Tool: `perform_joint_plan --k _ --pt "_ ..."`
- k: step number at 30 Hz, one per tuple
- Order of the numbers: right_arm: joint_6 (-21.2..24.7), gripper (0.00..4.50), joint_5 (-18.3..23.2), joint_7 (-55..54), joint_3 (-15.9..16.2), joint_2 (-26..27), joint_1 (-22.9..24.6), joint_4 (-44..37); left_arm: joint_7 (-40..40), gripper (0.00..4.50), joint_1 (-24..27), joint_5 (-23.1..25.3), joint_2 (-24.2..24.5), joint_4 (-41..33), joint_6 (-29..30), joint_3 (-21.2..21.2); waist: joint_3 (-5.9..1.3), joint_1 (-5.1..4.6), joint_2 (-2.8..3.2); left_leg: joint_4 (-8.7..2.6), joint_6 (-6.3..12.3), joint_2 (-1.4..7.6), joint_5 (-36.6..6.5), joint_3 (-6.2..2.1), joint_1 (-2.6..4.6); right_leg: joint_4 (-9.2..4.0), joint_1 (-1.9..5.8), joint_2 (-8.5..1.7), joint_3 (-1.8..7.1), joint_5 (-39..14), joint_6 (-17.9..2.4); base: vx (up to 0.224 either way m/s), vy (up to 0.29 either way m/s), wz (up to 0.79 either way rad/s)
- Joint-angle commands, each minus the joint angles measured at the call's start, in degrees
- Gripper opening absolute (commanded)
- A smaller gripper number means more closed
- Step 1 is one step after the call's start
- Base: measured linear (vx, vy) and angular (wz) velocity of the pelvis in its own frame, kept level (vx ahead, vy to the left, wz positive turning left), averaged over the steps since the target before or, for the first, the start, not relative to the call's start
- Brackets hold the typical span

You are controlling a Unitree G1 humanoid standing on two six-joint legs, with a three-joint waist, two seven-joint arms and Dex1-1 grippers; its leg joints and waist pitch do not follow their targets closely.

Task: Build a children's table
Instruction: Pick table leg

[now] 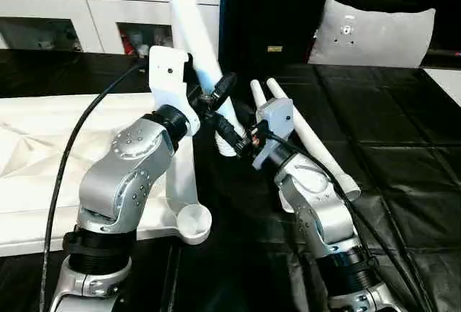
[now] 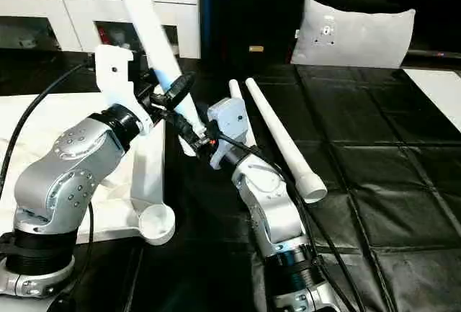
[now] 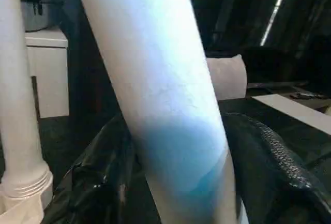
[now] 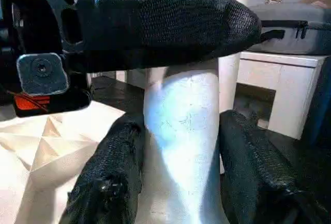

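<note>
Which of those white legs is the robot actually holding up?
The slanted leg rising between both grippers, left and right. The two other legs lie flat on the black cloth, untouched.

Raised leg (image 1: pixel 189 27): top cut off by upper edge in eye views; foot visible just below both grippers. Tabletop (image 1: pixel 43 161): left part runs off frame, near edge covered by left forearm (image 1: pixel 126 175). Shelf contents (image 1: pixel 144 38) too small to tell.

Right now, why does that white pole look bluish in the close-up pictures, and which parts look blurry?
In the left wrist view the leg sits so close it blurs, with a blue tint low down; the right wrist view shows the same tint between sharper fingers. In the left eye view, glare streaks the black table cover.
</note>
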Motion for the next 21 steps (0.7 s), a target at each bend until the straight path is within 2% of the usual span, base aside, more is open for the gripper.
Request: perform_joint_plan --k 1,10,12,13,15,21 --pt "-1.2 1.86 -1.0 0.7 0.7 -0.4 -0.8 0.0 -0.1 2.5 0.3 0.5 -0.2 -0.3 -0.5 0.5 -3.5 -0.06 0.36 -4.0 -0.99 -0.42 -4.9 1.13 -0.1 -3.26 3.85 -2.33 1.05 -4.0 -9.0 0.0 0.0 0.0" --pt "-2.4 1.84 -1.3 0.6 1.0 -0.5 -1.3 1.1 -0.9 2.06 0.8 -1.9 -2.5 -1.2 0.2 0.8 -3.52 -0.1 0.28 -3.93 -0.62 -0.45 -5.2 1.17 -0.16 -3.36 3.83 -2.29 1.08 -4.7 -8.9 0.0 0.0 0.0" --pt "-2.3 1.84 -1.2 0.4 0.8 -0.4 -1.3 1.3 0.7 2.02 0.8 -6.6 -6.1 -1.6 2.3 4.2 -3.54 -0.15 0.05 -3.82 -0.7 -0.51 -4.8 1.28 -0.23 -3.29 3.92 -2.2 1.09 -3.7 -9.4 0.0 0.0 0.0" --pt "-2.3 1.84 -1.2 0.4 0.8 -0.4 -1.3 1.3 0.7 2.0 0.8 -6.6 -6.1 -1.6 2.3 4.2 -3.53 -0.12 0.09 -3.82 -0.7 -0.54 -4.8 1.25 -0.22 -3.24 3.94 -2.21 1.1 -3.6 -9.5 0.0 0.0 0.0" --pt "-2.1 1.84 -1.5 -0.1 0.8 -0.3 -1.5 1.7 2.3 2.0 0.5 -10.2 -8.6 -1.5 3.4 7.3 -3.53 -0.16 0.07 -3.77 -0.36 -0.54 -5.0 1.28 -0.22 -3.27 3.9 -2.2 1.12 -3.6 -9.5 0.0 0.0 0.0" --pt "-2.3 1.84 -2.0 -0.4 0.8 -0.2 -1.9 2.2 2.9 2.0 0.1 -10.7 -8.5 -0.8 3.4 8.8 -3.52 -0.16 0.14 -3.88 0.15 -0.47 -5.4 1.14 -0.19 -3.41 3.8 -2.14 0.99 -4.7 -8.7 0.0 0.0 0.0"
